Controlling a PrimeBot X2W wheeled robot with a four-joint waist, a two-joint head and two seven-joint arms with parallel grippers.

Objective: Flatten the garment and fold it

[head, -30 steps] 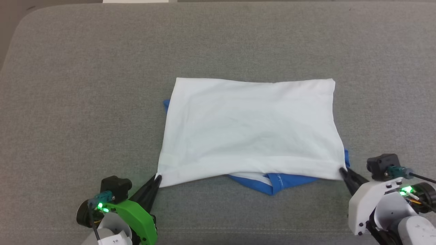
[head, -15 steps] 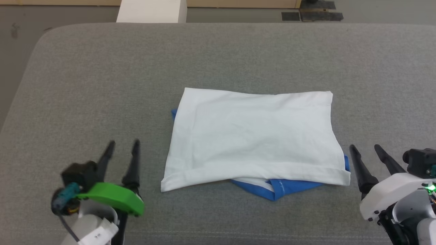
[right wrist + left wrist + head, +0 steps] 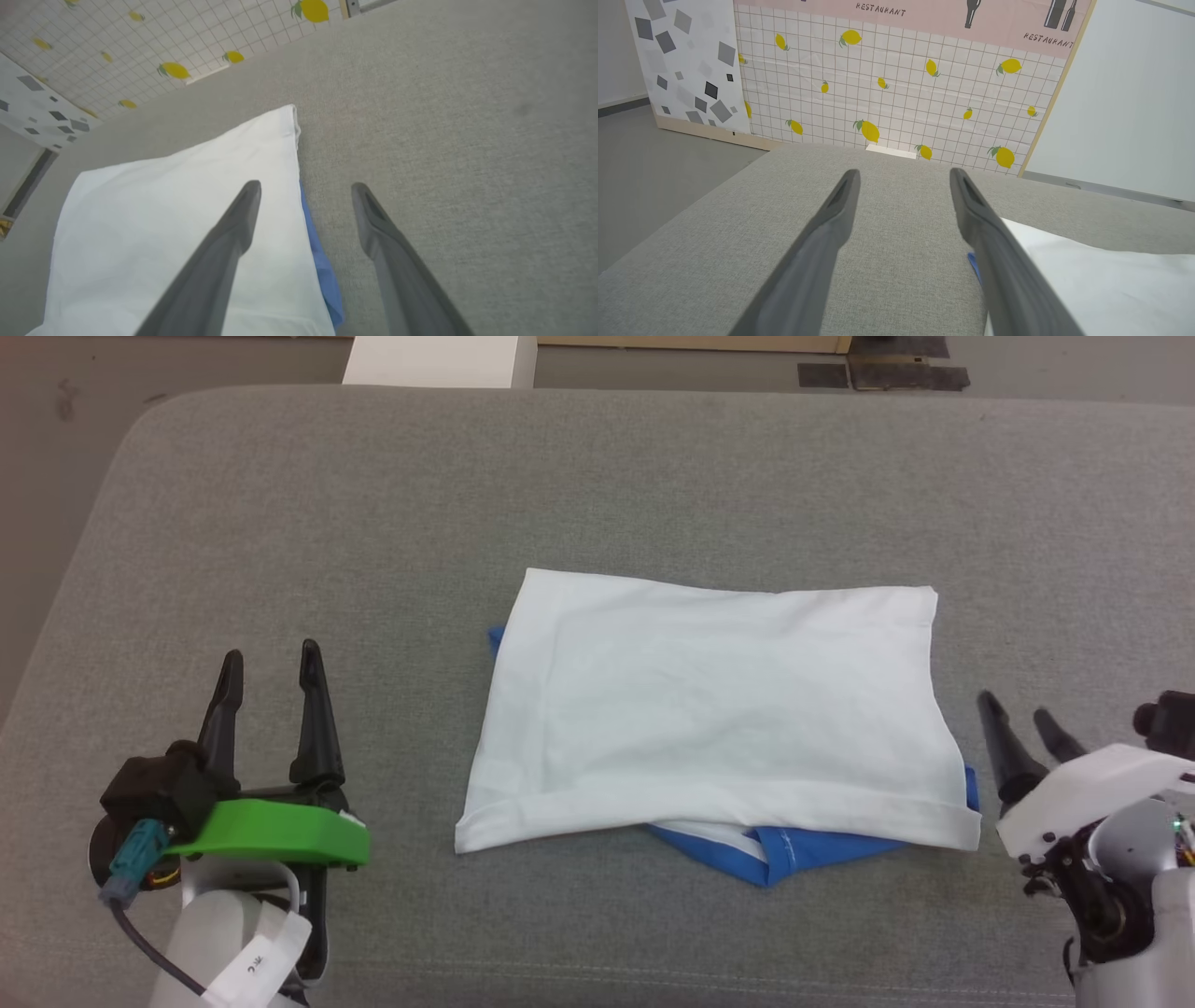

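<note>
On the grey fabric-covered counter (image 3: 280, 504), a little right of the middle in the head view, lies the garment (image 3: 719, 709). It is folded into a white, nearly rectangular packet. Its long axis runs from the robot's left to its right, and the short sides run away from the robot. The top layer is plain white with soft wrinkles, and a hem runs along the near edge. Blue cloth with a thin white stripe comes out from under this near edge, pointing toward the robot. Smaller blue slivers show at the far left corner and at the near right corner. The white layer hides the rest of the blue parts, so I cannot tell how they lie below it.

The left gripper (image 3: 271, 655) stands well apart from the garment's left side. Its fingers are spread wide, point away from the robot and hold nothing. In the left wrist view the left gripper (image 3: 904, 175) has only bare counter between its fingers, and the garment (image 3: 1101, 289) is at the lower right, partly behind one finger.

The right gripper (image 3: 1013, 707) is near the garment's right edge, also spread wide and empty. Its body is cut off by the picture's right edge. In the right wrist view the right gripper (image 3: 305, 185) is above the garment (image 3: 163, 224) at its right edge, and one finger covers a part of the white cloth.

Beyond the counter stands a wall panel (image 3: 896, 93) with a grid and lemons.
</note>
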